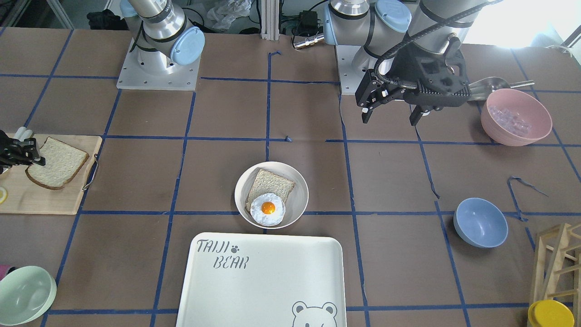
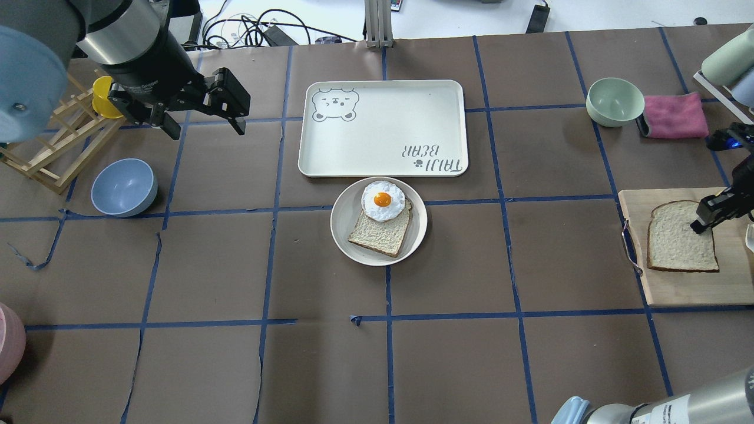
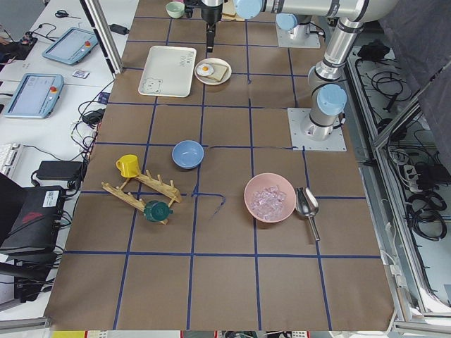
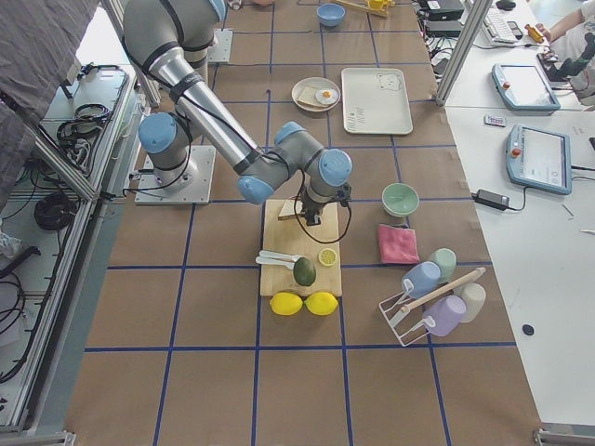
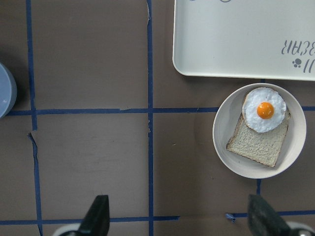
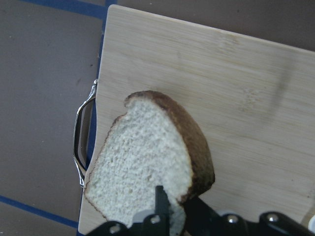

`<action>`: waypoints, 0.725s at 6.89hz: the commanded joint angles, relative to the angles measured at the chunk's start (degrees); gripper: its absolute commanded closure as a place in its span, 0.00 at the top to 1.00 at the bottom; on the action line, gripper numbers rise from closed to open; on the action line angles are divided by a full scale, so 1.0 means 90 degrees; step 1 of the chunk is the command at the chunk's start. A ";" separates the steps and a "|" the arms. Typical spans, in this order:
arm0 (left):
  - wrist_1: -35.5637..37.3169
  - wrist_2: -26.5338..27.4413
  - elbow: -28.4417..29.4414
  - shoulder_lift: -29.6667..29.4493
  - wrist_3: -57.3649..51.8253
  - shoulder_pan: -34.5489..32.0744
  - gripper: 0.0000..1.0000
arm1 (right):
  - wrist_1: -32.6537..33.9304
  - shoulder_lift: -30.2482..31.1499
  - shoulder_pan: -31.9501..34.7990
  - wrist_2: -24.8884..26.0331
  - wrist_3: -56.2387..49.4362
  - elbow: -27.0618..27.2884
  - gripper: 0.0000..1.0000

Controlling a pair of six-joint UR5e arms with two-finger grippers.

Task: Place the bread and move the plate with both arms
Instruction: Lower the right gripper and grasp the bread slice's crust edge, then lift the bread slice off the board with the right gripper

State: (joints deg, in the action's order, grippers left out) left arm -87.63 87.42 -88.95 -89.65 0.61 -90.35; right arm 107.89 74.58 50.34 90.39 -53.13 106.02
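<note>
Bread [image 2: 677,241] dome seemingly points forward; right fingers [image 2: 702,219] pinch edge.

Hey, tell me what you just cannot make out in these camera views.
Whether the right end effector has clamped the bread: in the right wrist view, the bottom edge cuts its fingers off.
One corner of the tan slice on the plate: the fried egg covers it in every view.
Most of the pink bowl: in the overhead view, the left edge cuts it off.
</note>
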 commanded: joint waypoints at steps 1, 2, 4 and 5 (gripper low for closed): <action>0.0000 0.0004 -0.0009 0.0000 0.0000 0.0000 1.00 | -0.0218 0.0354 0.0178 -0.0004 0.0180 -0.0147 0.00; -0.0009 0.0004 -0.0009 0.0000 0.0000 0.0000 1.00 | -0.0790 0.0501 0.0411 -0.0024 0.0374 -0.0506 0.00; 0.0000 -0.0026 -0.0019 0.0000 0.0000 0.0000 1.00 | -0.2399 0.0541 0.1277 0.0005 0.1425 -0.1948 0.00; 0.0000 -0.0035 -0.0019 0.0000 0.0000 0.0000 1.00 | -0.3026 0.0512 0.1678 0.0005 0.1904 -0.2526 0.00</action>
State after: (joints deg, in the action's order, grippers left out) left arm -87.64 87.18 -89.09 -89.65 0.62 -90.35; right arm 88.36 79.28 60.84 90.39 -41.47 90.24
